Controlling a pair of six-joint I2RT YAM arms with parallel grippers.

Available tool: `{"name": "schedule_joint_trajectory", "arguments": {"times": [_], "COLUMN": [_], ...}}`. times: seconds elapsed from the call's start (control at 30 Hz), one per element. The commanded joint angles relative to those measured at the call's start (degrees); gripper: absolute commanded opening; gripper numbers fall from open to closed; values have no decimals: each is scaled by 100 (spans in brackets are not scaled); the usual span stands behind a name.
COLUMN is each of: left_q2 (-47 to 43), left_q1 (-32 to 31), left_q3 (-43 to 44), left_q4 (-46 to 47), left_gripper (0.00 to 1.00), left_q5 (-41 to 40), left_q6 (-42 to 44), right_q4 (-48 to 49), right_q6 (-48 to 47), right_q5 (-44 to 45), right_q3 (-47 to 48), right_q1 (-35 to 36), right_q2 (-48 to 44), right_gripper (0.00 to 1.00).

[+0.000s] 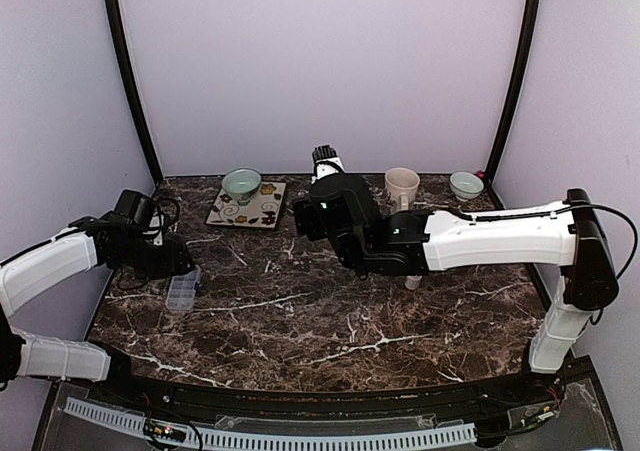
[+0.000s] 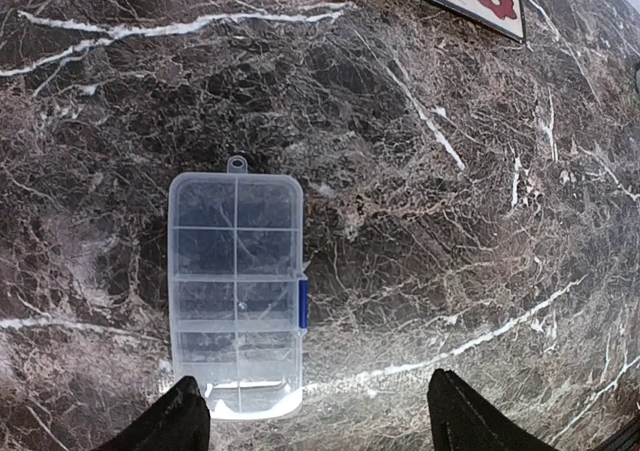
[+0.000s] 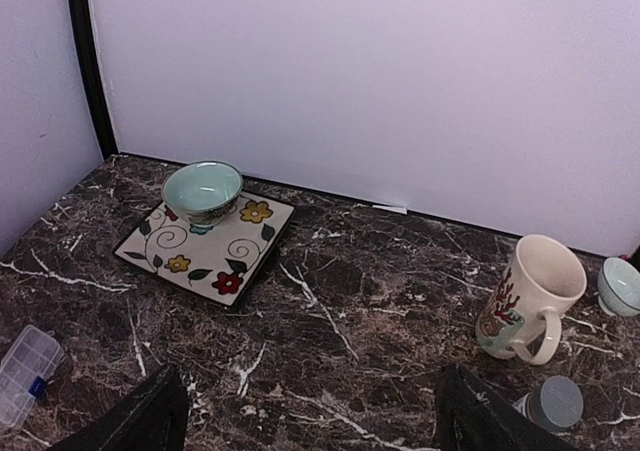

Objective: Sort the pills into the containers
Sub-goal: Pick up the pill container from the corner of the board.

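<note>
The marble table (image 1: 330, 321) fills the top view, and its near edge runs between the arm bases.

The right arm (image 1: 500, 236) reaches from 3 o'clock to the table centre and covers the surface beneath it. The right gripper (image 3: 310, 401) has its fingers spread wide with nothing between them. Only the fingertips show, at the bottom edge of its wrist view.

The left arm (image 1: 60, 261) comes in from 9 o'clock and is cut off by the left edge of the frame. The left gripper (image 2: 312, 396) is also spread, with its fingers cropped at the bottom of the wrist view.

A square flowered plate (image 1: 250, 209) lies at 11 o'clock, and a pale green bowl (image 1: 241, 182) stands on its far corner. A cream mug (image 1: 401, 186) stands upright at 1 o'clock, with its lower part hidden by the right arm in the top view. A small bowl (image 1: 466, 184) sits at 2 o'clock and is clipped by the right edge of the right wrist view.

The pill organizer (image 2: 236, 291) lies flat at 9 o'clock, under the left gripper. Its near end sits just beside the fingertip on the left of the wrist view. It cannot be told whether the two are touching. A blue clasp (image 2: 303, 303) sits on one long side. The cells look empty.

A small round grey-topped item (image 3: 550, 403) stands near the mug. What it is cannot be told.
</note>
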Motion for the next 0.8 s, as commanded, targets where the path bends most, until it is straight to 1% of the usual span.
{"name": "schedule_joint_trajectory", "arguments": {"times": [0.0, 0.2, 0.43, 0.77], "left_q2": [141, 607, 1168, 1426], "left_q1": [-197, -391, -567, -652], "left_q3": [-108, -132, -143, -244], "left_q4": [-246, -337, -434, -418], "left_gripper": [78, 76, 75, 75], "left_q5": [-219, -578, -1066, -1279], "left_q6": [-368, -593, -892, -1069], "right_q4": [-202, -186, 17, 143], "right_q6": [515, 653, 558, 513], "right_q5": [-280, -359, -445, -629], "right_q3": [96, 27, -122, -259], "right_q1": [30, 41, 27, -5], "right_q2": [61, 31, -126, -150], "right_gripper": [86, 86, 86, 87]}}
